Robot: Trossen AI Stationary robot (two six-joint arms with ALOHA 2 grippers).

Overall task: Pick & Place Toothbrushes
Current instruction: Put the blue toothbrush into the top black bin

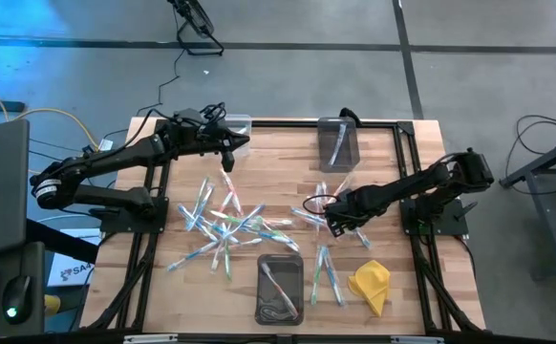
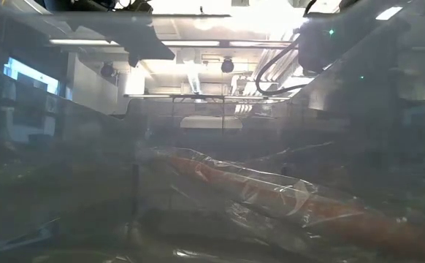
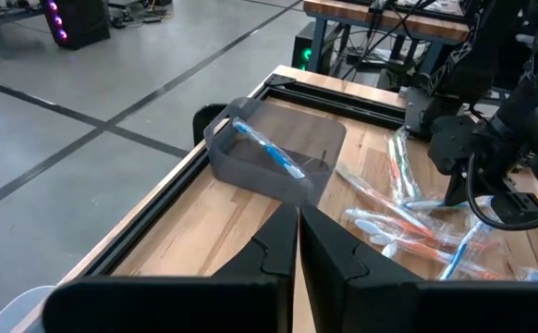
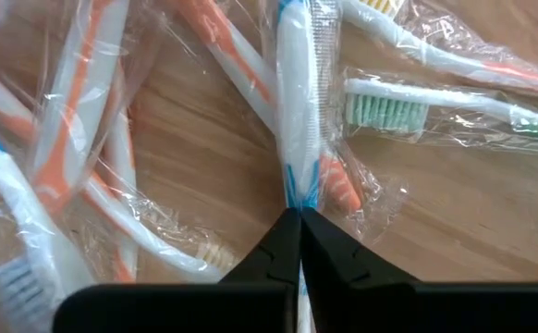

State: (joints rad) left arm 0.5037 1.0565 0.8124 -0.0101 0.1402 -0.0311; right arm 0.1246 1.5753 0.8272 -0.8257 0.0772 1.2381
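Many plastic-wrapped toothbrushes [image 1: 228, 225] lie scattered flat on the wooden table, white with blue, green or orange accents. My right gripper [image 1: 339, 222] is down in the right-hand cluster [image 4: 84, 139], shut on a blue-and-white toothbrush [image 4: 294, 111]. My left gripper [image 1: 228, 155] hovers over the table's far left part, shut and holding nothing [image 3: 298, 242]. In the left wrist view, one blue toothbrush [image 3: 271, 153] lies in the grey bin. My right gripper pinches the blue-and-white toothbrush at one end of its handle [image 4: 298, 196], between the tips of the two fingers. The fingers come from above and lie along the brush. The rest of the brush, in its clear wrapper, stretches away over the table among the others.
A grey bin [image 1: 337, 143] stands at the far middle, a clear bin [image 1: 237, 123] at the far left, and a dark bin [image 1: 280, 287] holding brushes sits near the near edge. A yellow cloth [image 1: 371, 285] lies to the near right. A wrapped brush [image 2: 271, 193] fills the low view.
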